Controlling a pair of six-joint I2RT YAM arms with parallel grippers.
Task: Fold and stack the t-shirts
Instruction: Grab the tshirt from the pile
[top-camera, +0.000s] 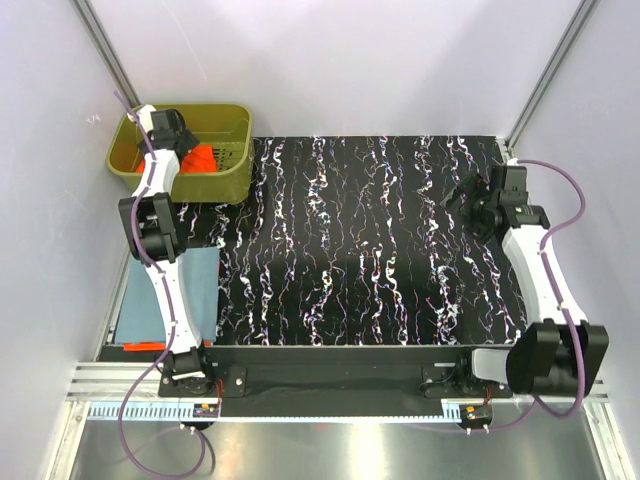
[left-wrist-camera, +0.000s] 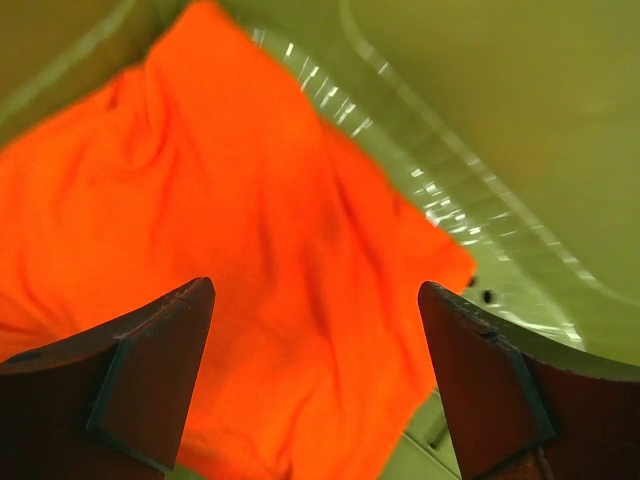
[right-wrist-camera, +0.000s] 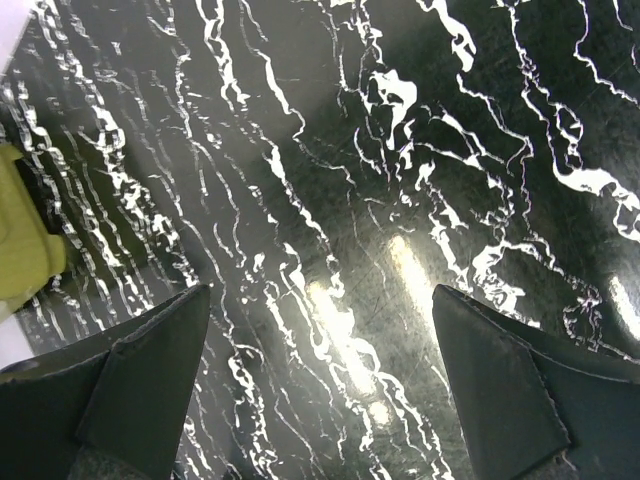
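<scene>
The bright orange t-shirt (top-camera: 208, 158) lies crumpled inside the olive-green basket (top-camera: 230, 178) at the far left. In the left wrist view the orange t-shirt (left-wrist-camera: 230, 260) fills the frame below my fingers. My left gripper (left-wrist-camera: 315, 380) is open, just above the shirt inside the basket; it also shows in the top view (top-camera: 178, 135). The dusty blue-grey t-shirt (top-camera: 140, 305) lies flat and folded at the table's left edge, partly hidden by the left arm. My right gripper (right-wrist-camera: 320, 390) is open and empty above the marbled table; it also shows in the top view (top-camera: 468, 192).
The black marbled tabletop (top-camera: 370, 240) spans the middle. White walls close in on the left, back and right. A corner of the basket shows in the right wrist view (right-wrist-camera: 20, 250). A thin orange strip (top-camera: 145, 345) lies near the left arm's base.
</scene>
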